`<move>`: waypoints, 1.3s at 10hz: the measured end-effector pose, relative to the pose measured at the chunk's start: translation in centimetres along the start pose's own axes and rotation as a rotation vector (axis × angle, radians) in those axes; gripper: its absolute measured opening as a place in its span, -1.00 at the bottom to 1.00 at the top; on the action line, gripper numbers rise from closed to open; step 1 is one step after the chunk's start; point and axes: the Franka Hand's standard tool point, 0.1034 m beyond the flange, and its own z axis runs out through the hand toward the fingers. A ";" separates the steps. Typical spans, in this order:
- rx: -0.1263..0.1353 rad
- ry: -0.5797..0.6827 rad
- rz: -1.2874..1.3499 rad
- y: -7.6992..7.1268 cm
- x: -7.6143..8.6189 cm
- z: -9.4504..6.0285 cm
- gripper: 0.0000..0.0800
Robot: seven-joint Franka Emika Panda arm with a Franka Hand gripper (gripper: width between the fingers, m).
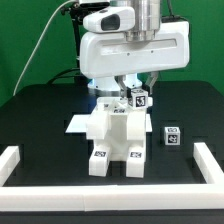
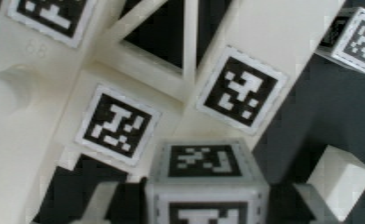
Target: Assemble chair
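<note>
The jaws hang just under the arm's [image 1: 135, 45] broad white wrist housing, low over the middle of the table [image 1: 40, 110]. A small tagged block [image 1: 138, 98] sits right at them, its tag facing the exterior camera. The jaws are clamped on the block.

The arm comes down from above, its wrist pointing straight down and its housing level. It stands over the rear part of the chair [image 1: 112, 135].

The chair is only partly built. It stands upright on the dark table, roughly in the centre, as a blocky white stack with two tagged feet toward the exterior camera. A flat white panel [image 1: 82, 124] juts out from it toward the exterior view's left. The small tagged block is at the stack's top, on the side toward the exterior view's right, held between the jaws.

In the wrist view the block [image 2: 204, 165] fills the near middle. Large tagged faces of the chair [image 2: 117, 125] rise tilted just behind it.

A loose tagged piece [image 1: 172, 135] lies on the table well apart, toward the exterior view's right. A low white border rail [image 1: 12, 165] edges the table.
</note>
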 end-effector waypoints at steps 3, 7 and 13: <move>0.000 0.000 0.000 0.0 0.0 0.0 -0.29; 0.000 0.000 0.000 0.0 0.0 0.0 0.26; 0.008 -0.012 0.006 -0.1 -0.1 0.0 0.62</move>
